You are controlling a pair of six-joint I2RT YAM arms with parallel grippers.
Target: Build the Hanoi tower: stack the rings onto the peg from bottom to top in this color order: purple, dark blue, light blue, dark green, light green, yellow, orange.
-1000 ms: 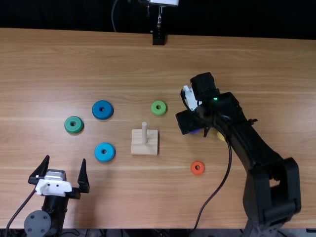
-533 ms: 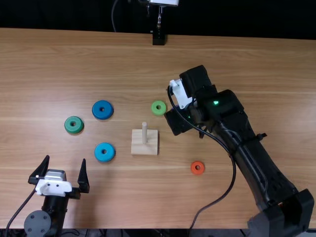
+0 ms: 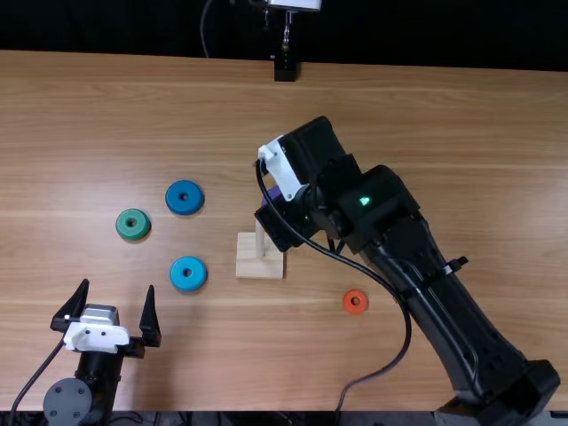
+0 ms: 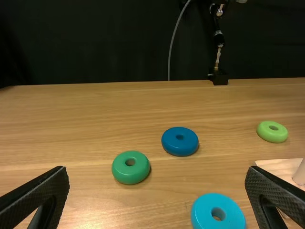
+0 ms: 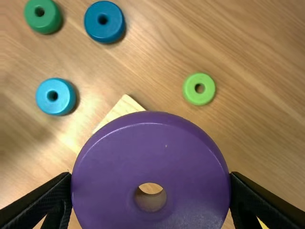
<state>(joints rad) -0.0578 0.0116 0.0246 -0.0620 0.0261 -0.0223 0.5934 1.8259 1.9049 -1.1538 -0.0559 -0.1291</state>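
Over the back of the wooden peg base (image 3: 259, 266), my right gripper (image 3: 272, 206) holds the purple ring (image 3: 270, 196). In the right wrist view the purple ring (image 5: 152, 167) sits between the two fingers of my right gripper (image 5: 151, 191), hiding most of the base (image 5: 123, 108). The peg (image 3: 259, 241) is bare. My left gripper (image 3: 106, 312) stands open near the table's front left; in the left wrist view nothing is between the fingers of my left gripper (image 4: 157, 191). Loose on the table are dark blue (image 3: 184, 197), light blue (image 3: 188, 273), dark green (image 3: 133, 224) and orange (image 3: 355, 302) rings.
A light green ring (image 5: 199, 89) lies behind the base, beneath the right gripper's reach. A yellow bit (image 5: 262, 223) shows beside the right finger. The right arm (image 3: 435, 293) spans the table's right side. A black stand (image 3: 285, 69) is at the far edge.
My right gripper has moved left across the table with the purple ring, from right of the base to above its back side. The left arm has kept still.
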